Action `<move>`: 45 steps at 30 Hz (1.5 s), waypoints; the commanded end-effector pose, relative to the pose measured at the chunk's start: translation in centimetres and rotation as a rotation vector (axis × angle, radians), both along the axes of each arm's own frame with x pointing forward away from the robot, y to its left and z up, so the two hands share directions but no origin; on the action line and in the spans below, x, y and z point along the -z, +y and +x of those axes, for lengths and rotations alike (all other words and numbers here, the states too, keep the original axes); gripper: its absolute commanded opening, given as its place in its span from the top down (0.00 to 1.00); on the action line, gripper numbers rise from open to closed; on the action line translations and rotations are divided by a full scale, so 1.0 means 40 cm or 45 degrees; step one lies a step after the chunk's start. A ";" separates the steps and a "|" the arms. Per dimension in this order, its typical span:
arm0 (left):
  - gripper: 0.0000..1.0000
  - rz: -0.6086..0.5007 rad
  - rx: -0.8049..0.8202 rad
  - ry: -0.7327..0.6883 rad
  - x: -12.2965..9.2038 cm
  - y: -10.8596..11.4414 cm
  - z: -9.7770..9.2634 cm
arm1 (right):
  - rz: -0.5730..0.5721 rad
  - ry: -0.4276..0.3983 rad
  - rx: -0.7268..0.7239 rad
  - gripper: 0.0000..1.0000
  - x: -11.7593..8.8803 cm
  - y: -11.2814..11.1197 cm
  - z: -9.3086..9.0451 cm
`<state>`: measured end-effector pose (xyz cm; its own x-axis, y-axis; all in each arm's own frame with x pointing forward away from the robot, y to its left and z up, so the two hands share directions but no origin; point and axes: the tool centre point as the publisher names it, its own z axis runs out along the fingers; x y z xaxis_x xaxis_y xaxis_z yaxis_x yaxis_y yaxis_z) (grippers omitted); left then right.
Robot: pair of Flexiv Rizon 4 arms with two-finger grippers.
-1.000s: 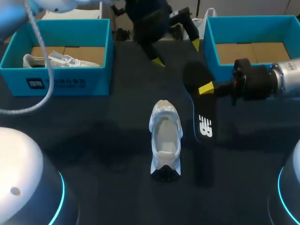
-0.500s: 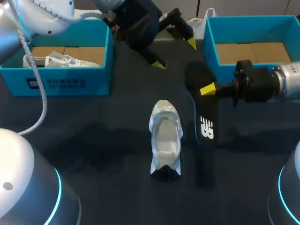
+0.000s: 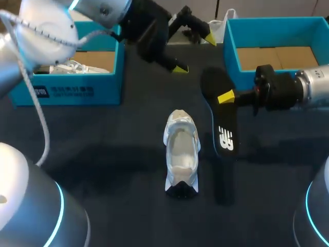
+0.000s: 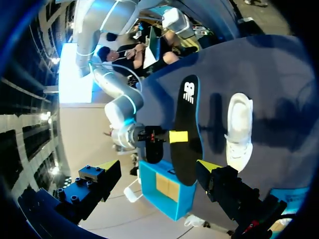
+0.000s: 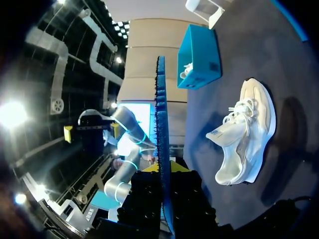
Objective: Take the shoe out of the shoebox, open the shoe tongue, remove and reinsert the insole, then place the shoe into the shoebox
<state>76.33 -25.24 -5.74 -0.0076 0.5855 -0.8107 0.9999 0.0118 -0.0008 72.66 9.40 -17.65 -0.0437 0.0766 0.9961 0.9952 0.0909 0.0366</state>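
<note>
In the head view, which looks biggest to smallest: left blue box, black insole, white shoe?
1. Left blue box, clearly biggest.
2. Then insole and shoe: about alike; the insole is held up nearer the camera, so no ranking.

The shoe [image 3: 181, 154] stands mid-table [image 3: 103, 154], heel toward the near edge. Just right of it, lifted off the table, the insole [image 3: 222, 126] sits clamped in my right gripper [image 3: 226, 96], reaching in from the right edge. My left gripper [image 3: 195, 53] hangs behind the shoe, between 2 boxes along the far edge: the left shoebox [image 3: 77, 90], with the other shoe [image 3: 72, 67] inside, and the right shoebox [image 3: 232, 49].
</note>
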 end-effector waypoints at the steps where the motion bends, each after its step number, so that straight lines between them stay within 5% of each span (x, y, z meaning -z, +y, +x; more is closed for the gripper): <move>1: 0.00 -0.256 0.009 -0.014 0.034 0.032 -0.011 | -0.005 0.000 0.013 1.00 -0.003 -0.002 -0.001; 27: 0.00 -0.723 -0.044 -0.151 0.127 0.073 0.016 | 0.075 0.074 0.121 1.00 -0.032 -0.014 -0.010; 45: 0.00 -0.762 -0.064 -0.119 0.182 0.035 0.030 | 0.053 0.038 0.152 1.00 -0.090 0.023 -0.002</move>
